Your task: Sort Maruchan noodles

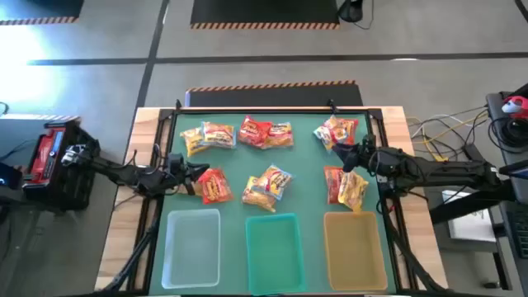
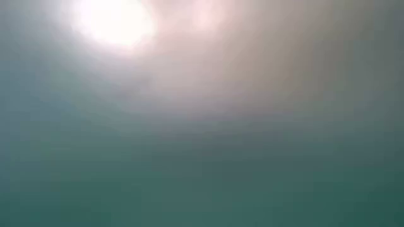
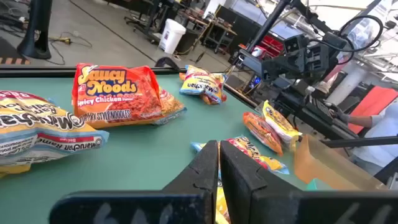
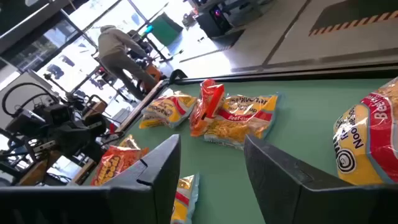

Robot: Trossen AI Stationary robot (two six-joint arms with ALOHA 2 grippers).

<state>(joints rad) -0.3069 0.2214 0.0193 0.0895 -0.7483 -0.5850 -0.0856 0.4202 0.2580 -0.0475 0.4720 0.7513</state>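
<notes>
Several Maruchan noodles packets lie flat on the green mat [image 1: 305, 165]: a far row with yellow [image 1: 196, 140], red [image 1: 254, 132] and red-yellow [image 1: 337, 132] ones, and a nearer row with a red one [image 1: 214, 186], a yellow pile [image 1: 268, 186] and a red-and-yellow pair [image 1: 346, 186]. My left gripper [image 1: 196, 172] [image 3: 219, 163] is shut, just left of the nearer red packet, with nothing between its fingers. My right gripper [image 1: 350, 158] [image 4: 211, 165] stands open above the mat between the far right packet and the pair, holding nothing. The low view shows only haze.
Three trays stand along the near edge: clear [image 1: 192, 247], teal [image 1: 274, 247], amber [image 1: 355, 247]. A black frame [image 1: 148, 124] borders the mat. Bare mat lies between the two packet rows. A person [image 4: 121, 53] is in the room beyond the table.
</notes>
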